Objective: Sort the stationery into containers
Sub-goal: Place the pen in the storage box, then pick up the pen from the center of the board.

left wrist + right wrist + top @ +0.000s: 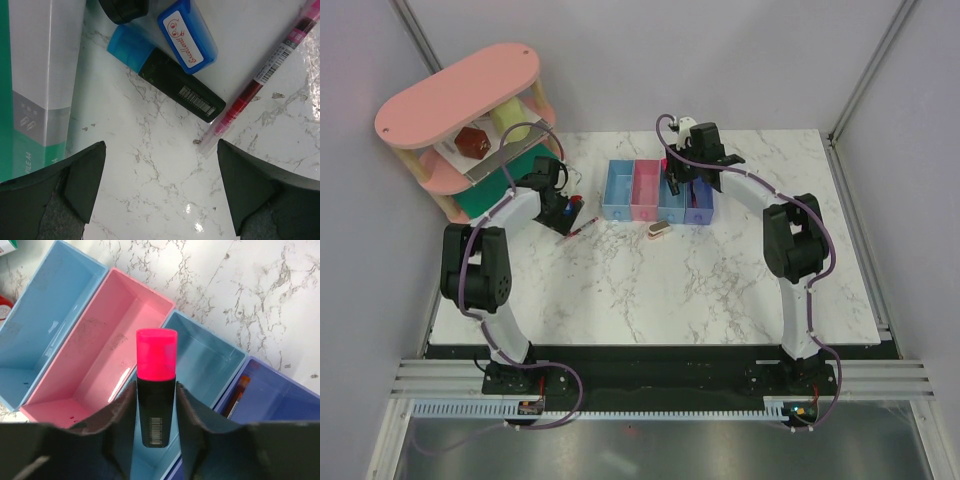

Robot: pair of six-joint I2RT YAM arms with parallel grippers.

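Observation:
My right gripper (pixel 156 415) is shut on a black marker with a pink cap (pixel 156 357), held above the row of bins where the pink bin (pixel 95 350) meets the second light blue bin (pixel 212 360). The first light blue bin (pixel 50 315) is empty. The violet bin (pixel 287 402) holds a thin pen (pixel 236 394). My left gripper (pixel 160 190) is open over bare marble, close to a black marker with a blue cap (pixel 167 80), a blue eraser case (pixel 187 35), a thin red pen (pixel 260 80) and a black piece (pixel 125 9). In the top view, my right gripper (pixel 677 182) is over the bins and my left gripper (pixel 566 214) is to their left.
A beige-grey stapler-like block (pixel 658 230) lies just in front of the bins. A green and white board (pixel 35 85) lies left of the left gripper. A pink oval tiered shelf (pixel 460 100) stands at the back left.

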